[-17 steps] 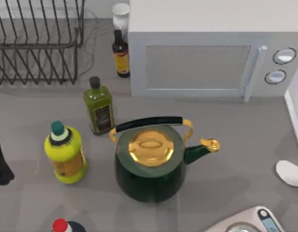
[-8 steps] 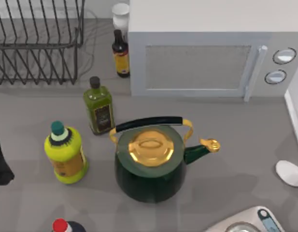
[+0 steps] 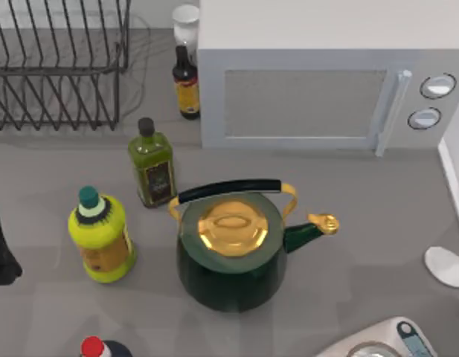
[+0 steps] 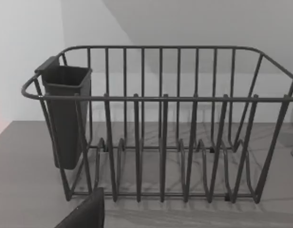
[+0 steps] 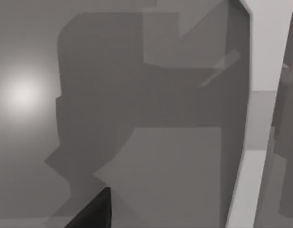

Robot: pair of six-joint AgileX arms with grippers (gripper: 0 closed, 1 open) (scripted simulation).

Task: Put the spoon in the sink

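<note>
Nothing on the bench is seen to have shifted since the earlier frames; the spoon (image 3: pixel 445 265) lies as before at the bench's right edge, its white bowl being visible, but its long axis and the way the handle points cannot be told. It is kept well apart from the green kettle (image 3: pixel 233 249) near the middle and sits just above the scale (image 3: pixel 385 339) at the bottom edge. The approach step is judged to be in hand, nothing yet being gripped. A dark finger tip (image 5: pixel 91 211) is glimpsed in the right wrist view and another (image 4: pixel 87 213) in the left, before the dish rack (image 4: pixel 160 123); how far either pair is open cannot be told. Next, the right gripper is to be lowered over the spoon
</note>
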